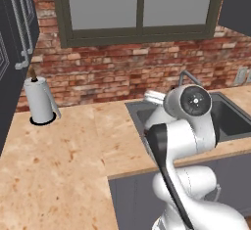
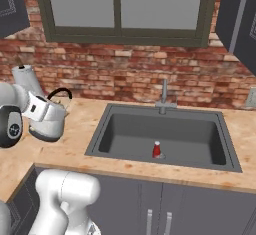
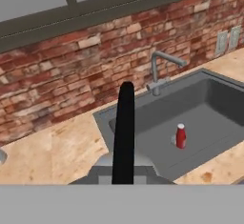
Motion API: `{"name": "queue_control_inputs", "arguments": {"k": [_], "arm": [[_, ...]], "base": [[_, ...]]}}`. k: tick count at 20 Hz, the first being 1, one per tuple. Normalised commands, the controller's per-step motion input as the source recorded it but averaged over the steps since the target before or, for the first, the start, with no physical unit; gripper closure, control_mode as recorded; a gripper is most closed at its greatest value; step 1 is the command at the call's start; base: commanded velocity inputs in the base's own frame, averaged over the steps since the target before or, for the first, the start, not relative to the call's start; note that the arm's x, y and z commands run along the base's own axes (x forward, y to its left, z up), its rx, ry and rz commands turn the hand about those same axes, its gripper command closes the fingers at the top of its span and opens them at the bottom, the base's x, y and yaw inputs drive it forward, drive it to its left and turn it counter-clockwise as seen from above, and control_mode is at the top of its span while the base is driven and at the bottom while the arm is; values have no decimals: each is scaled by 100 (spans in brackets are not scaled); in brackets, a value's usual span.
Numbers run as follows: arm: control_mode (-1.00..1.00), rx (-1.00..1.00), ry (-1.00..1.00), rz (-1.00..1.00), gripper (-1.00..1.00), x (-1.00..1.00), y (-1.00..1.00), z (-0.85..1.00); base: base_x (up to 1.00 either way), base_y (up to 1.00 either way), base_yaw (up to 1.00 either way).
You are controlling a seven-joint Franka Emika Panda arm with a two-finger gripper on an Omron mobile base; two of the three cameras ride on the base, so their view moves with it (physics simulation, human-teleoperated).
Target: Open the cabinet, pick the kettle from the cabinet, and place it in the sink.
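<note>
Brick-walled kitchen, light speckled tabletop [image 2: 75, 144] below a wide window [image 2: 120, 9]. Nearest, in the hand view, one black kettle handle [image 3: 125, 132] rises straight up the middle; the kettle [image 2: 54, 116] body below is mostly cut off. The hand [image 2: 42, 110] is clenched on that handle, fingertips hidden, and holds the kettle above the tabletop just left of the sink [image 2: 165, 134]. One small red bottle [image 2: 157, 150] stands in the basin. One faucet [image 2: 164, 96] at the far rim. One paper-towel roll [image 1: 40, 101] by the wall. Cabinet [image 1: 12, 48] cut off at the left edge.
</note>
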Motion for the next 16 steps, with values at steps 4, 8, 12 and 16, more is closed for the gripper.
{"name": "queue_control_inputs", "arguments": {"k": [4, 8, 12, 16], "arm": [[-100, -8, 4, -28, 100, 1, -41, -2], [-100, -10, 13, -21, 100, 9, -37, 0], [-100, -10, 16, -23, 100, 7, -31, -2], [-100, -5, 15, -21, 100, 1, -37, -6]], "base": [[0, 0, 0], [0, 0, 0], [0, 0, 0], [0, 0, 0]]}}
